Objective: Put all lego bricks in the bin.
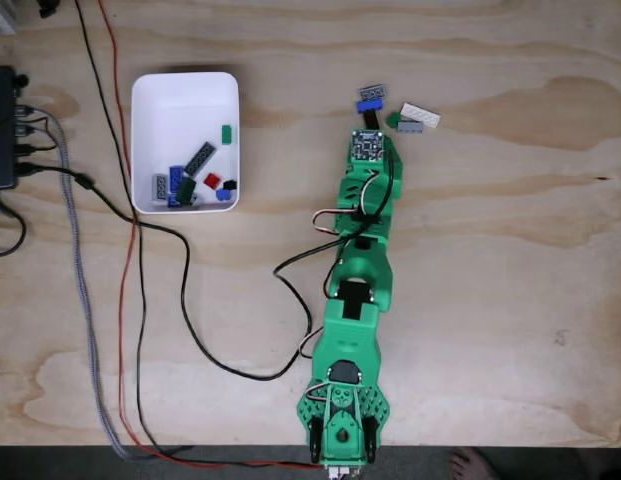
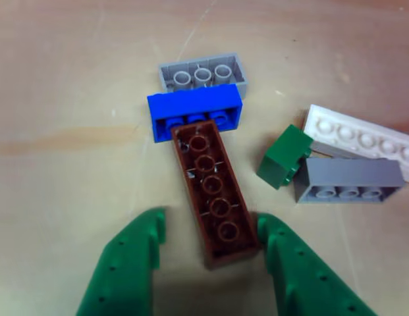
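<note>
In the other view my green gripper [image 2: 211, 220] is open, its two fingers [image 2: 125, 263] either side of the near end of a brown lego brick [image 2: 214, 191] lying hollow side up. The right finger sits close against it and the left stands apart. Its far end touches a blue brick [image 2: 194, 113], with a grey brick [image 2: 203, 74] behind. To the right lie a green brick [image 2: 285, 156], a white plate [image 2: 362, 138] and a grey brick [image 2: 349, 179]. In the fixed view the gripper [image 1: 373, 122] is at this cluster, and the white bin [image 1: 180, 110], far left, holds several bricks.
A black box [image 1: 2, 130] with plugs sits at the left edge. Red and black cables [image 1: 130, 250] and a grey braided one [image 1: 80, 300] run down past the bin. The arm's base [image 1: 342, 415] stands at the front edge. Bare wood [image 1: 510, 280] lies to the right.
</note>
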`<state>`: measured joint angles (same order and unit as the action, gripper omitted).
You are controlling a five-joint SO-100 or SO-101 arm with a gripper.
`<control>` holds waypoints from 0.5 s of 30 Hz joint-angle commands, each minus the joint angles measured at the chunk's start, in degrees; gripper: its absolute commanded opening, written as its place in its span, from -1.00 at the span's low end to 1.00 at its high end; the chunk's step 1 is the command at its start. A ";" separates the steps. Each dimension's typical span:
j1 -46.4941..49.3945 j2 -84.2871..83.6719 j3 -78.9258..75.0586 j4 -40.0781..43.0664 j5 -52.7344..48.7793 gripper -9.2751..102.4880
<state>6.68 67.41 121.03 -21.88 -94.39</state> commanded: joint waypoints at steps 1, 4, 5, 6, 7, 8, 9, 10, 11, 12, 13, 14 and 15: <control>0.88 2.90 1.14 -0.79 -0.97 -0.65; -0.62 3.34 1.41 -0.62 0.97 -0.83; -1.14 4.04 1.93 -0.62 1.85 -0.84; -1.85 4.83 1.93 -0.97 3.69 -0.84; -2.37 5.89 1.76 -0.53 5.27 -0.84; -2.81 7.38 1.49 1.58 6.15 -0.84; -3.52 9.32 1.49 2.81 7.82 -0.84; -4.22 12.04 1.67 5.71 8.61 -0.84; -5.19 15.91 1.85 9.40 10.20 -0.84; -6.50 20.48 2.20 13.18 12.22 -0.84; -8.17 25.93 3.52 16.08 13.18 -0.84; -10.28 31.55 4.92 19.42 14.33 -0.84; -12.74 37.09 5.54 23.55 15.82 -0.84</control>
<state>0.53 78.84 124.98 -10.90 -83.76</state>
